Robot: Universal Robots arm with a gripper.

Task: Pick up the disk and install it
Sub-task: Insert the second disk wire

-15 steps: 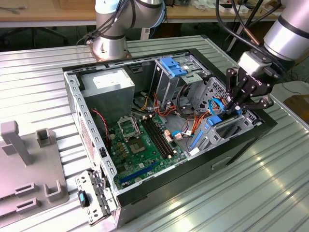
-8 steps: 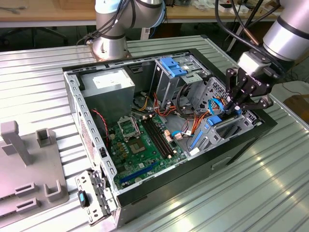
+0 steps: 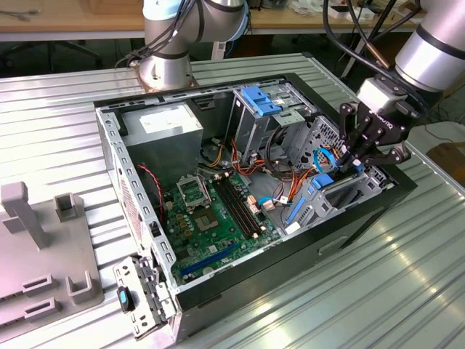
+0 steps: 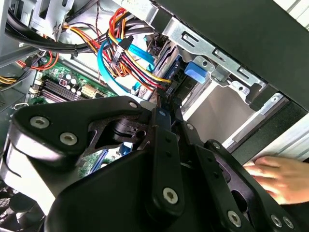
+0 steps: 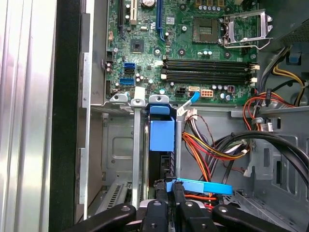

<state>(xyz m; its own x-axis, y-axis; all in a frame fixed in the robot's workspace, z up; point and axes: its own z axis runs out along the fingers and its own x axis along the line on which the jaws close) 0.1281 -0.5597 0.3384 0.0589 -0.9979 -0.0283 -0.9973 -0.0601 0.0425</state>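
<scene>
One black multi-link gripper (image 3: pixel 361 149) sits at 3 o'clock of the open black computer case (image 3: pixel 218 280) in the exterior view, fingers narrowed onto the blue-railed dark grey disk (image 5: pixel 161 145), which stands on edge in the grey metal drive bay (image 5: pixel 116 150). Green motherboard (image 3: pixel 211 218) lies at case centre. A person's hand (image 4: pixel 282 176) rests near the case edge in the second wrist view.

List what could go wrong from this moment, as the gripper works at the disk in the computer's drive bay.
1. The flat blue cable and the coloured wires lie right beside the gripper; it might snag or pull them.
2. The disk stands in a narrow metal bay; slightly tilted, it may jam against the walls.
3. A person's hand lies near the case, close to the arm, and could be pinched.
</scene>
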